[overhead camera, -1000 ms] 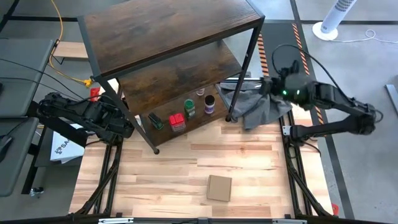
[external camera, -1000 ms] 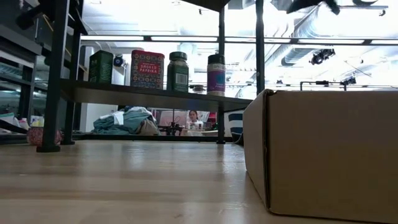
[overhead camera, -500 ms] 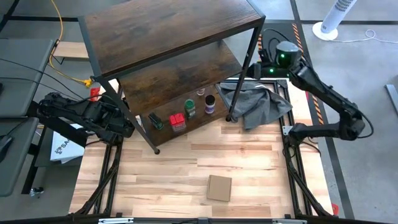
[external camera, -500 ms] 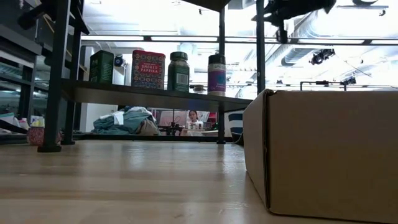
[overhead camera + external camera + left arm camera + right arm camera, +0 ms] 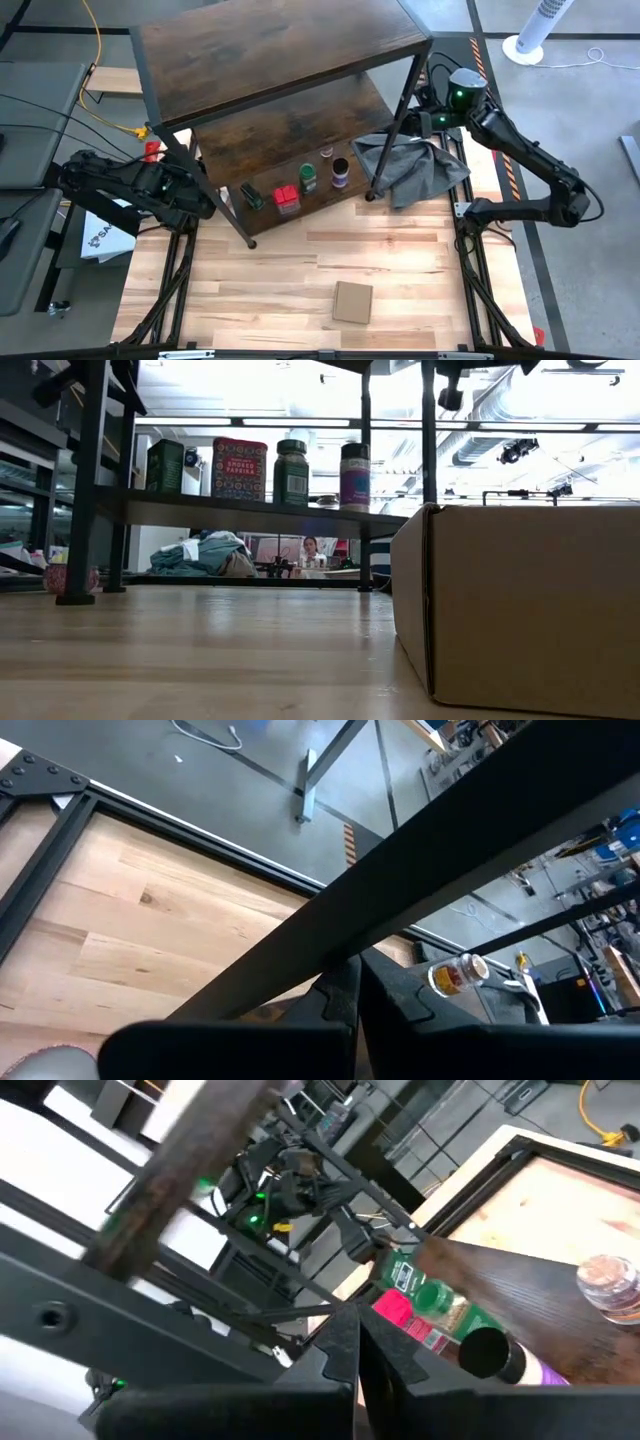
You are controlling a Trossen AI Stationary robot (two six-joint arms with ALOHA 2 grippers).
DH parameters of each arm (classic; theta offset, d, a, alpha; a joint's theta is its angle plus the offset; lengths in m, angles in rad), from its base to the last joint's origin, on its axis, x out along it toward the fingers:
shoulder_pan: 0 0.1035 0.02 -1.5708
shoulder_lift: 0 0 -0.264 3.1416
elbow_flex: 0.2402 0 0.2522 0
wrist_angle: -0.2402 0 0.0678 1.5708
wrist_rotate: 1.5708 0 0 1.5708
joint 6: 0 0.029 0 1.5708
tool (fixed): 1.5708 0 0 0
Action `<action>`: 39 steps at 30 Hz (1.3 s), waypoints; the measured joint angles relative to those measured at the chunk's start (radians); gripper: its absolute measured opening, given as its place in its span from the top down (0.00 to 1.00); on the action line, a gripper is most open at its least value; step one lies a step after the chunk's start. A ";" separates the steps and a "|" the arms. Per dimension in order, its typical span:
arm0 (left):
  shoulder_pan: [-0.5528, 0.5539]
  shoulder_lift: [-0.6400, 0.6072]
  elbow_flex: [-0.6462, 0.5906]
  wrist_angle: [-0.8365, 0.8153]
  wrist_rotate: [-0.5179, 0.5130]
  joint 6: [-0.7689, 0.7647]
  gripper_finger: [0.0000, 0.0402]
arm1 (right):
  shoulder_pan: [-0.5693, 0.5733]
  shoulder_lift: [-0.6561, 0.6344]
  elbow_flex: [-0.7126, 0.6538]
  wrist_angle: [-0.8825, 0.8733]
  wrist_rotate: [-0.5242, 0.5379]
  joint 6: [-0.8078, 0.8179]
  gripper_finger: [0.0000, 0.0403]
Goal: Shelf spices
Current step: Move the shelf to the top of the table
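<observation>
The right gripper (image 5: 425, 110) sits at the shelf (image 5: 270, 45) frame's right front post, level with the middle tier; its fingers (image 5: 340, 1342) are pressed together with nothing between them. The left gripper (image 5: 205, 203) sits at the shelf's front-left leg, and its fingers (image 5: 340, 1005) are likewise closed together, empty.

All five spices stand on the lowest board, forward and to the left of the right gripper, to the right of the left one. In a row from the left gripper's side: the dark container (image 5: 250, 195), the red boxy tin (image 5: 286, 197), the green-lidded jar (image 5: 308, 177), the black-lidded jar (image 5: 340, 172). The pale jar (image 5: 326, 152) stands just behind the black-lidded one, nearer the right gripper.

A grey cloth (image 5: 415, 170) lies below the right gripper, beside the shelf's right leg. A cardboard box (image 5: 352, 302) rests on the wooden tabletop (image 5: 400, 270), well apart from both grippers.
</observation>
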 joint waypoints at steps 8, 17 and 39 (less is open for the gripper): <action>0.041 0.002 0.000 0.080 0.016 0.142 1.00 | 0.034 -0.069 0.000 -0.098 0.039 -0.001 1.00; 0.076 0.000 0.000 0.150 0.018 0.248 1.00 | 0.108 -0.113 0.000 -0.155 0.123 -0.001 1.00; 0.347 0.029 -0.004 0.618 0.170 0.801 1.00 | 0.316 -0.205 0.002 -0.264 0.248 0.057 1.00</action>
